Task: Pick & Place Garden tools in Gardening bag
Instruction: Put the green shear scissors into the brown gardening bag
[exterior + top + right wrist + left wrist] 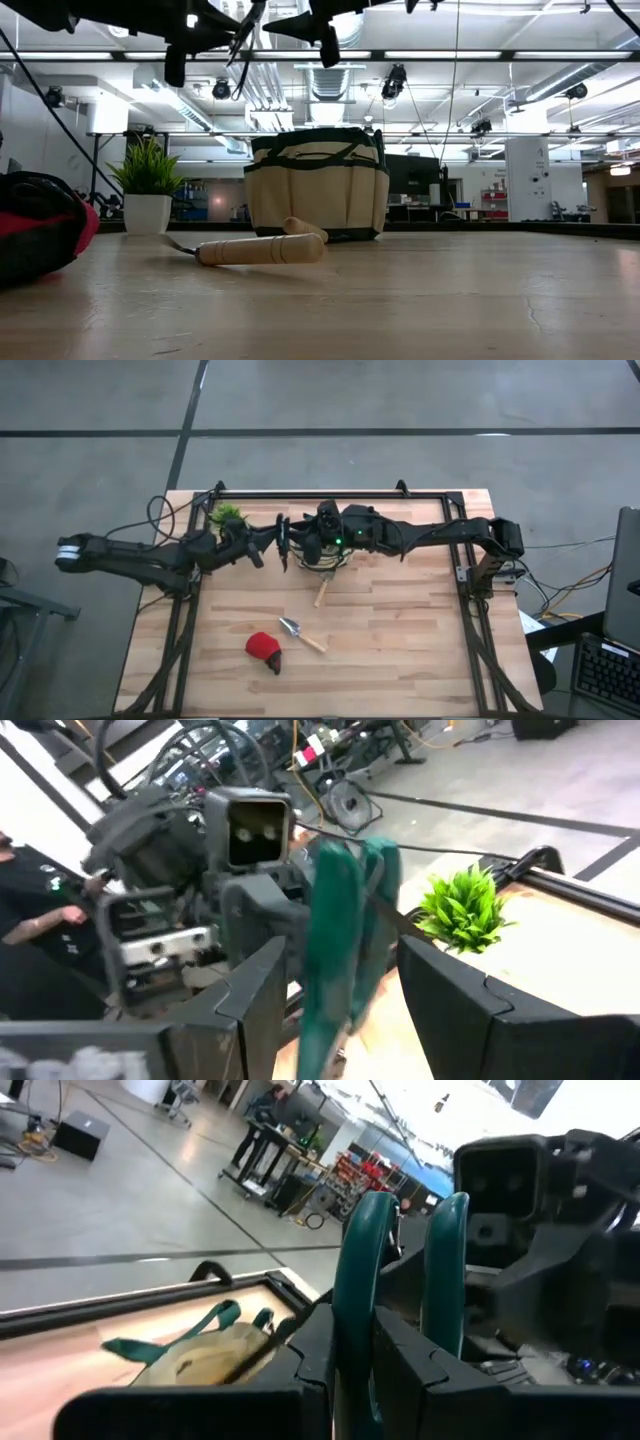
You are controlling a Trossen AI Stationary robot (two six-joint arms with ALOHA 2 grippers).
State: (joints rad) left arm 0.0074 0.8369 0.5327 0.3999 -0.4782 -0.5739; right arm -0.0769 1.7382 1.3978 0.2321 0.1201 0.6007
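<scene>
Nearest the low camera, at the left edge, lies the red rounded item (35,232) with its dark part, resting on the table (400,650) of pale wooden planks. Beyond it a wooden-handled trowel (255,249) lies flat, and a second wooden handle (305,228) leans at the foot of the gardening bag (317,185). From above, that second trowel (321,593) lies just beside the bag, while the first trowel (301,634) sits near the red item (265,650) toward the front of the table.

Room: grey concrete floor, ceiling strip lights, pipes and shelving behind; a person's dark sleeve shows at the edge of the right wrist view.

Bag: tan fabric, dark green trim and handles, upright at the rear centre of the table, largely covered from above by the right arm.

Both arms meet above the bag. Left gripper (281,539) is clamped narrowly on the green-handled pruners (395,1285), held in the air. Right gripper (340,990) stands with fingers wide on either side of the same green handles, not visibly pressing them.

A small potted plant (228,516) stands at the rear left, beside the left arm.
</scene>
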